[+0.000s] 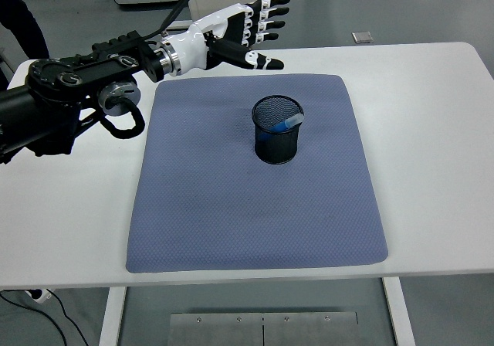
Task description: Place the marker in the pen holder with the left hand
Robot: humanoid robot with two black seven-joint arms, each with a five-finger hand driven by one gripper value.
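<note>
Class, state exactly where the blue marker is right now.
In the head view the blue marker leans inside the black mesh pen holder, its tip against the right rim, on the blue-grey mat right of centre; the open left hand is up-left, clear of it.

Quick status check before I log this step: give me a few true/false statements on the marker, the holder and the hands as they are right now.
1. The marker is inside the pen holder. True.
2. The left hand grips the marker. False: its fingers are spread and hold nothing.
3. The pen holder stands upright on the blue mat. True.
4. The left hand hangs directly over the pen holder. False: it is up-left of it, at the mat's far edge.
5. The right hand rests on the mat. False: it is not in view.
</note>
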